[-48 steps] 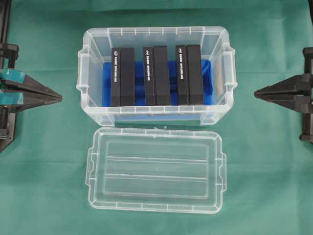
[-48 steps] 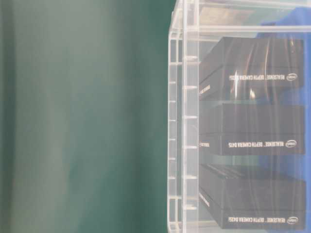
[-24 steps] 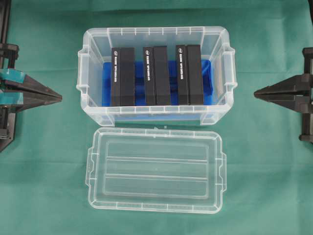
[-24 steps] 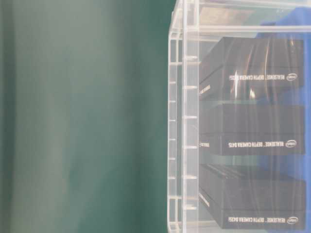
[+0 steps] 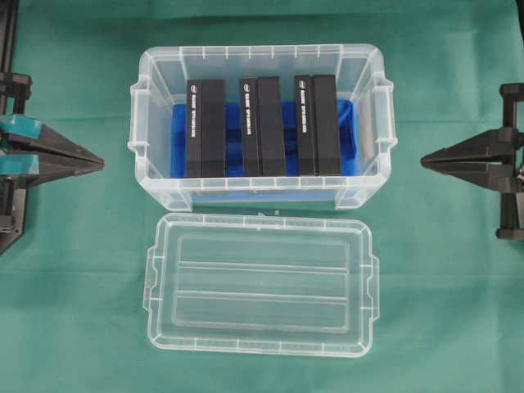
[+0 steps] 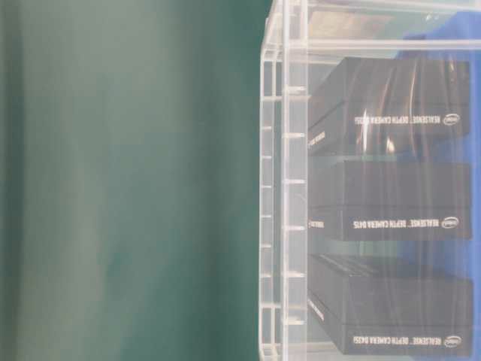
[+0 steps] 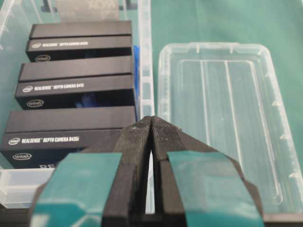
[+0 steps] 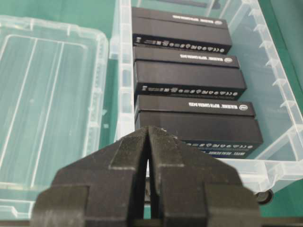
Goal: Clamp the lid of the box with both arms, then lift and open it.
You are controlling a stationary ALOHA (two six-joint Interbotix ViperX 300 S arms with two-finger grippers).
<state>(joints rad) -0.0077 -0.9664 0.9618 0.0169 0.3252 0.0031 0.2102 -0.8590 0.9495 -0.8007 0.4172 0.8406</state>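
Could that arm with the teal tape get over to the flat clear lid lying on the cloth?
Probably yes. The teal-taped left gripper sits beside the deep clear plastic box, and only bare green cloth lies between it and the flat clear plastic lid.

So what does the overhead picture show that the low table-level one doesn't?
Only the overhead view shows the flat clear plastic lid lying on the green cloth in front of the tub, and both black pointed claws, left claw and right claw, apart from it. Only the table-level view makes the white lettering on the boxes legible. Both show the deep clear plastic tub and three black rectangular boxes.
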